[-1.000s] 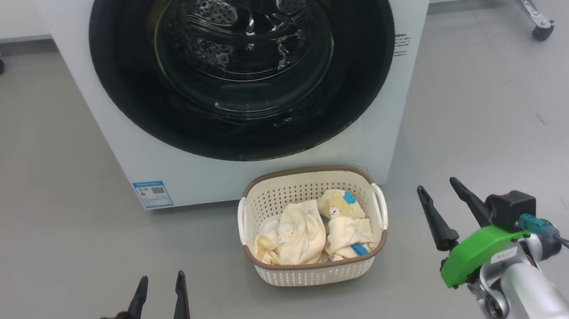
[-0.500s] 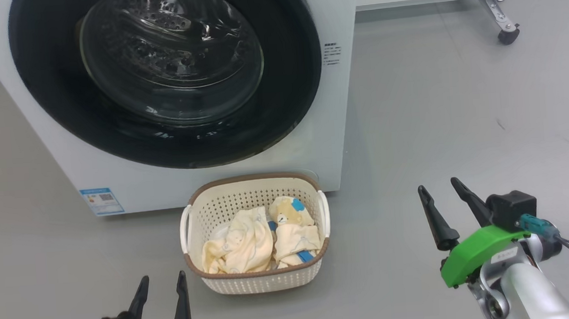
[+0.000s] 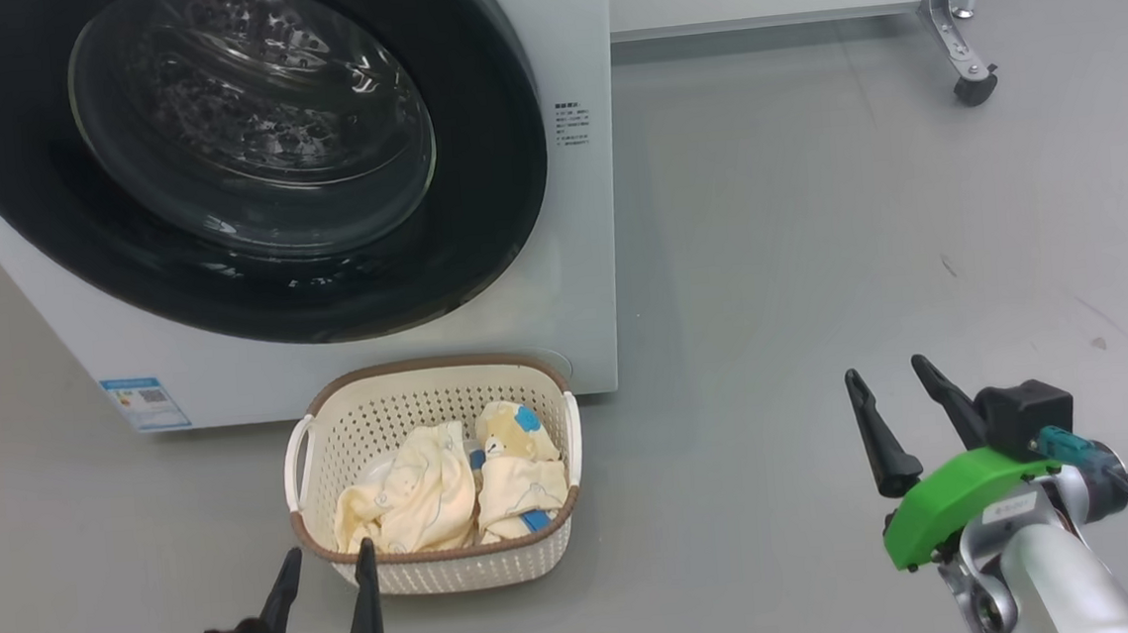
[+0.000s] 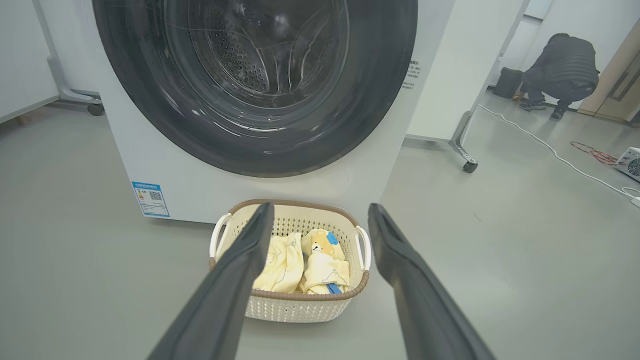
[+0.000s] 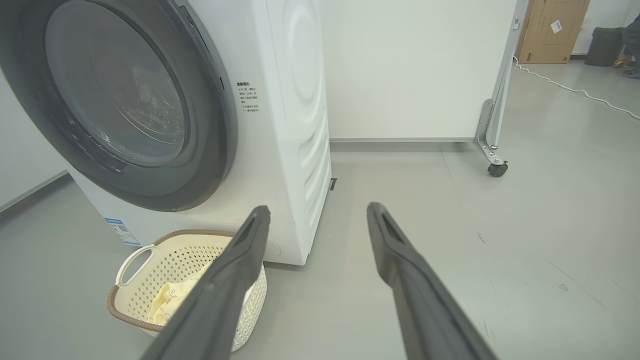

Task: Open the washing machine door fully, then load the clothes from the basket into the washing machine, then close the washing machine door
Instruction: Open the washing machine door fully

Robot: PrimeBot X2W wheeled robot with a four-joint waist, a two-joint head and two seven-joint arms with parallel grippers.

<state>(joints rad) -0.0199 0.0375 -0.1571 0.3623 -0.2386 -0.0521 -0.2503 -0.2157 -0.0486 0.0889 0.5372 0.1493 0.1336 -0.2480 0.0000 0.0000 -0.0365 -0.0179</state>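
While the washing machine door point(image 3: 250, 150) is shut flat against the washing machine point(image 3: 590, 255), the clothes stay out of reach of the drum, so the door comes first. It lies ahead of both arms and up to the left. The left gripper point(image 3: 328, 551) sits low, under the door, its fingers spread and empty, tips at the near wall of the basket point(image 3: 443, 568). The right gripper point(image 3: 884, 366) is also spread wide and holds nothing; it hangs over bare floor point(image 3: 771, 292), well to the right of the machine.

From the right wrist view I see the door's right edge side-on, with a dark notch in the rim that may be the pull, though I cannot tell for sure. If it is, I judge the right arm better placed to reach it.

The basket stands on the floor just before the machine's lower right, long axis across its front, the clothes point(image 3: 447, 488) heaped inside. It sits below the door, so I expect the swing to pass above it. A castor leg point(image 3: 973, 89) stands far right, and a person point(image 4: 562, 65) crouches well behind.
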